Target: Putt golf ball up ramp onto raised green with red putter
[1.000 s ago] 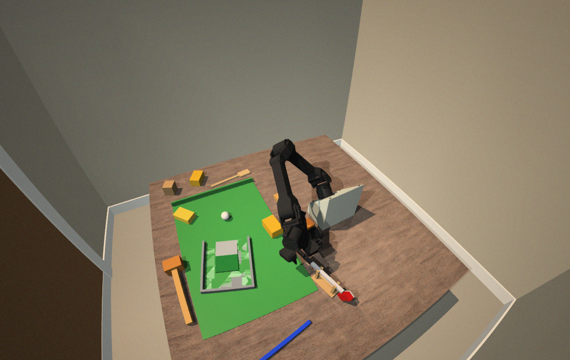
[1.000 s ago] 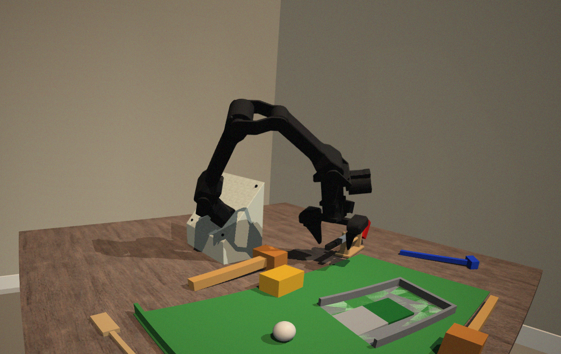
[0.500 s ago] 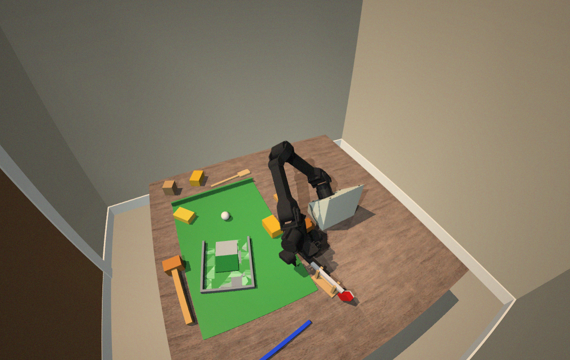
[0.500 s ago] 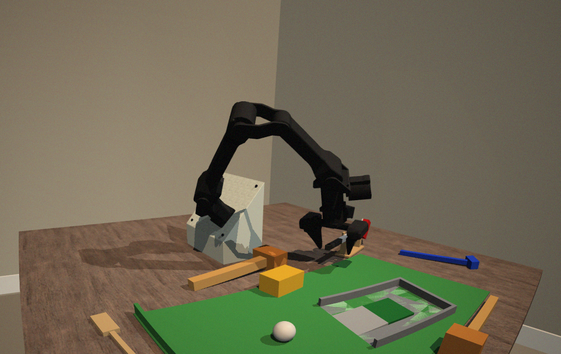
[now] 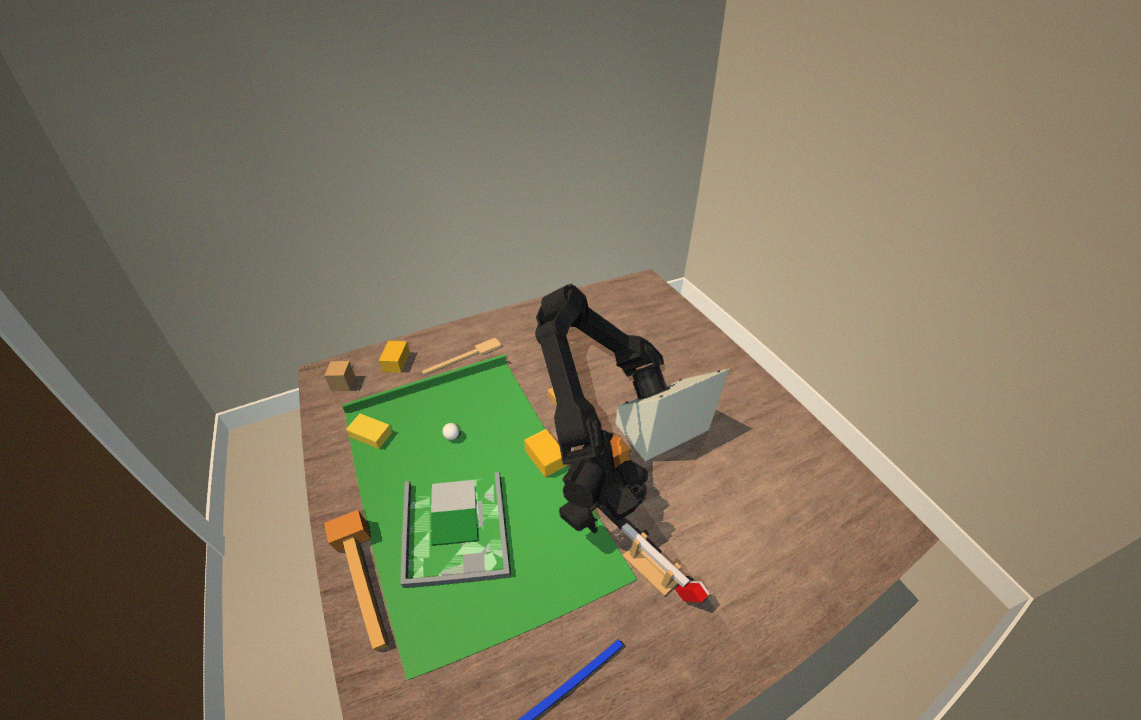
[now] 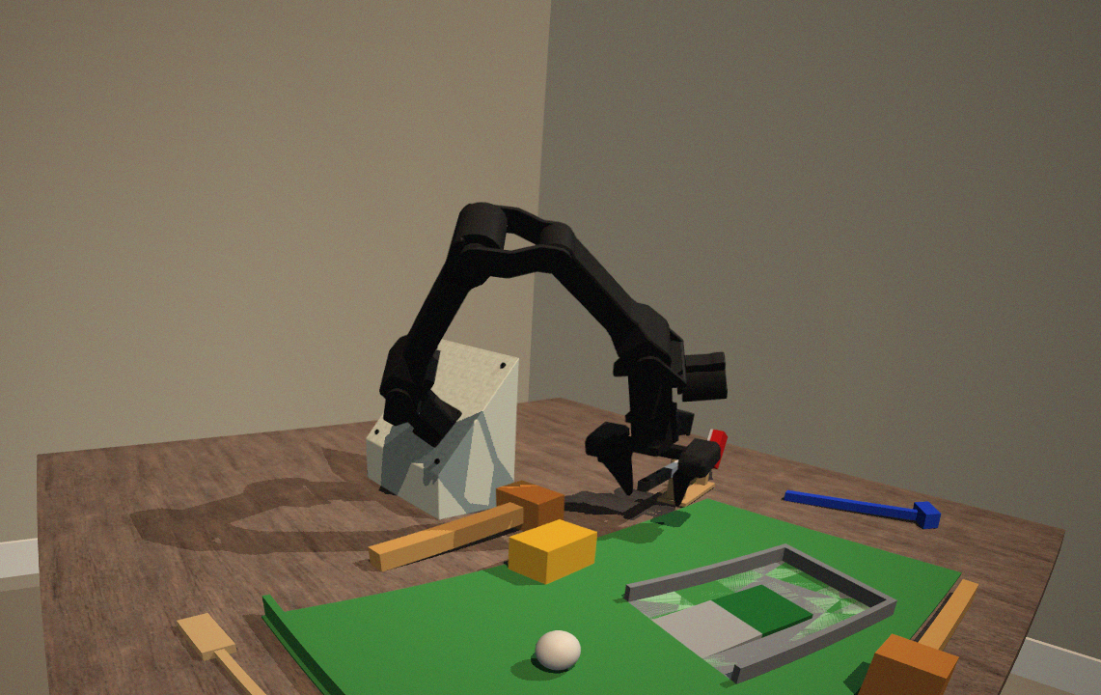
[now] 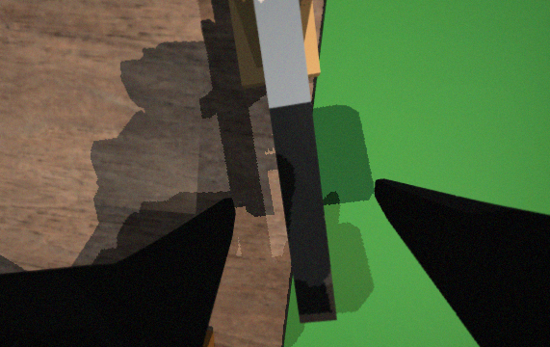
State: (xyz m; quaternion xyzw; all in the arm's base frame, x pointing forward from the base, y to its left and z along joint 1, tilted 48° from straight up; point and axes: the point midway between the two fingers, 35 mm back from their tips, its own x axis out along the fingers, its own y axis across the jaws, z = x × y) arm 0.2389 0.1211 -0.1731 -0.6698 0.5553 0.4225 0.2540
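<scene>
From above, you have the green mat (image 5: pixel 547 573) (image 6: pixel 416 622) (image 7: pixel 448 96) as your landmark on the table (image 5: pixel 789 501) (image 6: pixel 191 484) (image 7: pixel 39 72). At its left side lies an orange-headed mallet (image 5: pixel 347 528) (image 6: pixel 912 665). A brown block (image 5: pixel 339 375) sits past the mat's far-left corner, and a yellow block (image 5: pixel 369 430) rests on its left edge. Beyond the far edge you see an amber block (image 5: pixel 394 356), then a small wooden paddle (image 5: pixel 486 346) (image 6: pixel 206 635) farther right. The white golf ball (image 5: pixel 450 431) (image 6: pixel 558 650) sits on the far half of the mat, apart from the pale ramp (image 5: pixel 453 495) (image 6: pixel 707 628) and the dark green square (image 5: pixel 453 526) (image 6: pixel 761 609) inside the grey border (image 5: pixel 406 537) (image 6: pixel 705 573). Your blue club (image 5: pixel 574 677) (image 6: pixel 852 505) lies off the near edge. Another yellow block (image 5: pixel 544 452) (image 6: pixel 552 550) sits at the mat's right edge.

Your fingers (image 5: pixel 578 516) (image 6: pixel 619 458) are spread at that right edge, one on each side of the putter's dark grip, gripping nothing. The red-headed putter (image 5: pixel 661 557) (image 6: pixel 719 443) (image 7: pixel 299 183) rests in its wooden stand (image 5: pixel 648 573) (image 6: pixel 697 492) (image 7: pixel 312 48) just beside the mat; the grip's end seems to reach over the mat, though shadows muddy your wrist view.
</scene>
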